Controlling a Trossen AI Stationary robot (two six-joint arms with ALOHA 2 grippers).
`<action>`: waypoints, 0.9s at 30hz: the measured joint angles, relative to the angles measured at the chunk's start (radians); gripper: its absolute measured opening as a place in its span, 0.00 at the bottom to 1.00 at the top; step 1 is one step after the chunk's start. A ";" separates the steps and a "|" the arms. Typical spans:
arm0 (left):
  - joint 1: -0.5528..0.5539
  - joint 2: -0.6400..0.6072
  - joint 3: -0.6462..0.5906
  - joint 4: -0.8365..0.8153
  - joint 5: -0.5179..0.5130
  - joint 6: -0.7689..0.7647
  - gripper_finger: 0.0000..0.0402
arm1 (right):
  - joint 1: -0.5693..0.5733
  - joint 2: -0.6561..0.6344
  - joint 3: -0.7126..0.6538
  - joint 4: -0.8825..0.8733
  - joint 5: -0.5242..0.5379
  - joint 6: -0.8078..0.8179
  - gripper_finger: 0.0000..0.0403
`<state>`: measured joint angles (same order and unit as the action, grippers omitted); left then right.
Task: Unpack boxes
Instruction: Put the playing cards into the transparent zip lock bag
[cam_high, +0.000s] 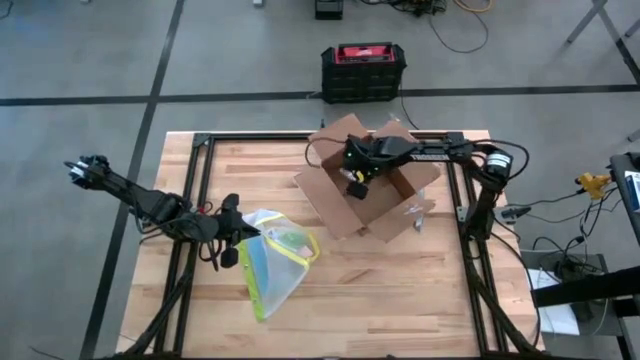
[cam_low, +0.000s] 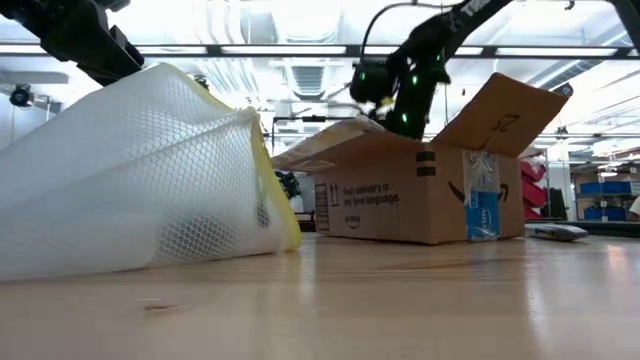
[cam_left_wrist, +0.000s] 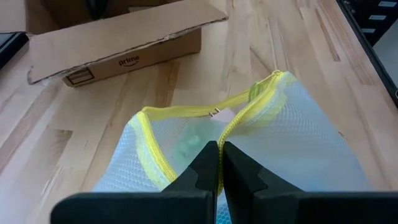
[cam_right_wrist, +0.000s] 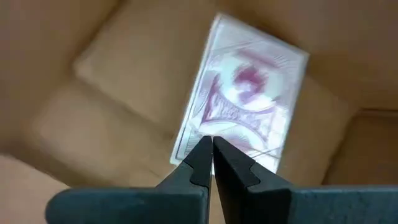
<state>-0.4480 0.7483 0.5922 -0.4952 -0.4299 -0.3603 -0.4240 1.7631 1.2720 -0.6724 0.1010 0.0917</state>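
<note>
Corrugated brown cardboard box sits toward the far right part of the wooden table, flaps splayed open, one flap standing up at an angle in the low view. White label and blue-printed tape strip visible on its side wall. Judgement: the box is light and fairly stiff in its walls, but the flaps are floppy and will fold under a push; best hold would be a wall edge or a flap rim, pinched thin between the fingers. Surface looks dry and not slippery.

Inside the box, the right wrist view shows a flat pale packet with a pink-red print lying on the box floor. It looks thin and light; a pinch on one edge seems the likely hold, since it lies flat with little to get under.

Right gripper hangs over the box opening, arm reaching in from the table's right edge, wrist bent downward. Its fingers are pressed together, nothing between them, tips pointing at the packet's near edge; contact cannot be told.

Left gripper is raised at the left side of the table, at the clear mesh pouch with yellow edging. Fingers closed; they pinch the pouch's yellow edging.
</note>
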 joint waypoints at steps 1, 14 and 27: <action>0.000 0.000 0.000 0.001 0.000 0.002 0.00 | -0.006 -0.007 -0.001 -0.004 -0.001 0.035 0.00; 0.000 0.000 0.000 0.001 -0.002 0.011 0.00 | -0.045 0.052 -0.003 0.005 -0.094 0.115 0.61; 0.000 0.001 0.000 0.001 -0.003 0.011 0.00 | -0.048 0.055 0.073 -0.084 -0.023 -0.003 0.92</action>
<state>-0.4480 0.7490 0.5922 -0.4942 -0.4332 -0.3492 -0.4717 1.8183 1.3455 -0.7567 0.0778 0.0890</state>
